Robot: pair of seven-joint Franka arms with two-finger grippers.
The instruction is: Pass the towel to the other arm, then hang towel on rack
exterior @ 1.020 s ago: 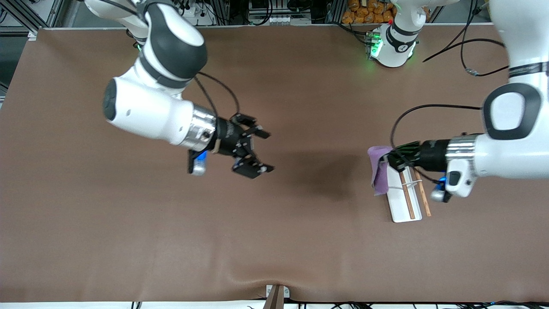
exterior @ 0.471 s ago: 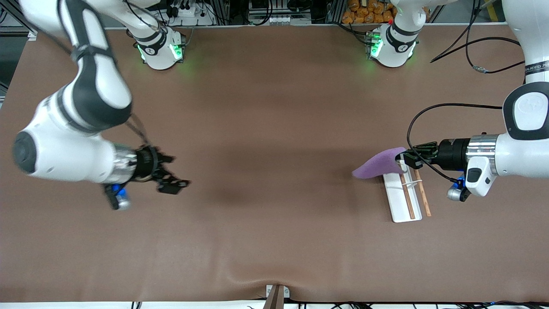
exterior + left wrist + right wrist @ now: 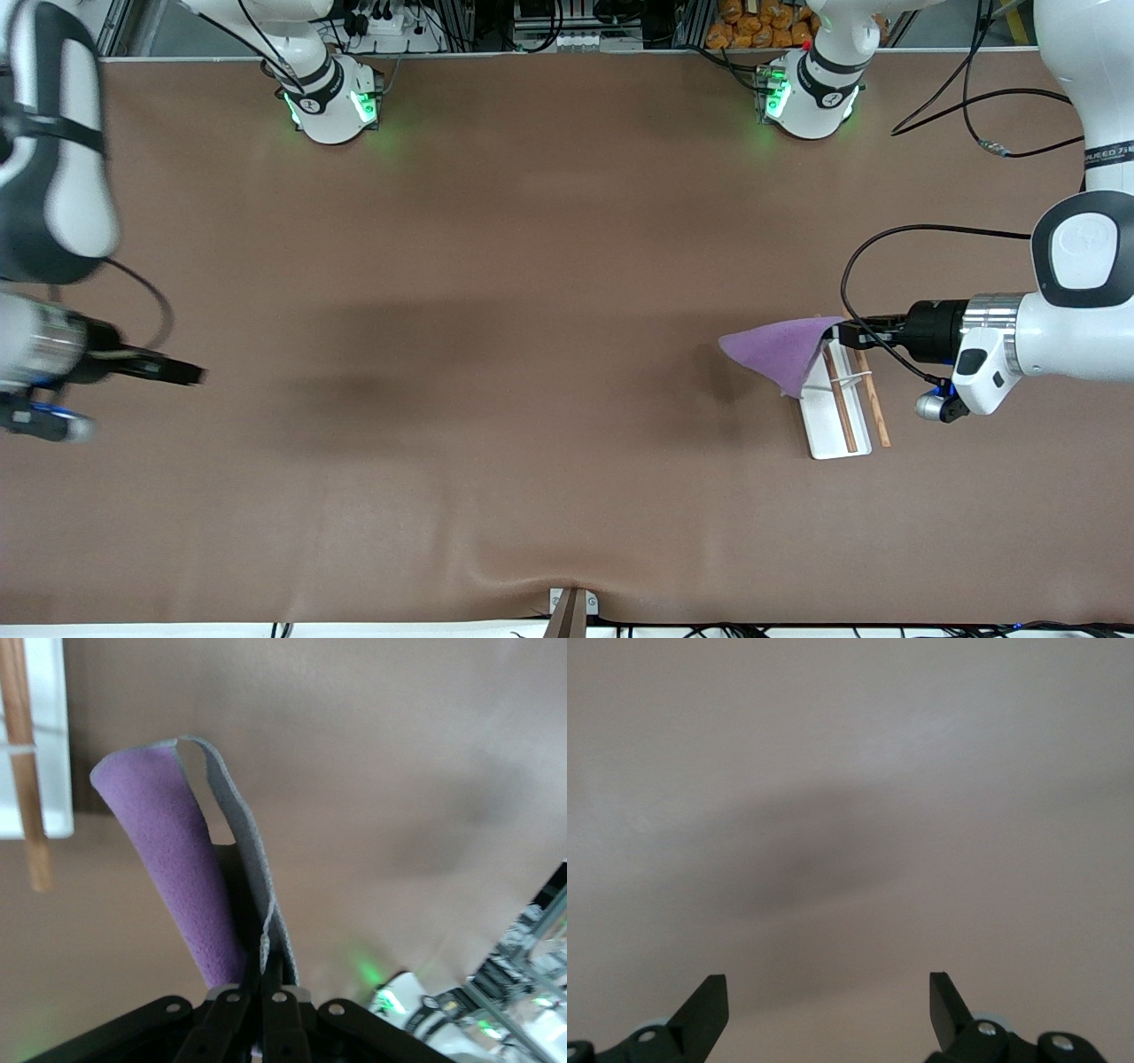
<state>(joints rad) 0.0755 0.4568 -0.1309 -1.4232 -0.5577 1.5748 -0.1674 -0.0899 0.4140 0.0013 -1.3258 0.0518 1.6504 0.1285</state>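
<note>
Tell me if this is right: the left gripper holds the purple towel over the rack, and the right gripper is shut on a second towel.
One part is wrong. The right gripper is open and holds nothing; the right wrist view shows only bare table between its spread fingers. The rest stands: the left gripper is shut on the purple towel over the rack.

White arms (image 3: 1081, 346), black cables (image 3: 886, 239)

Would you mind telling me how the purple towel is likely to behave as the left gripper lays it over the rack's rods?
Probably floppy: pinched at one edge by the left gripper, the towel folds and droops over the rack. It looks light, since a narrow pinch holds it all. Its fuzzy surface should probably grip the wooden rods rather than slide.
</note>
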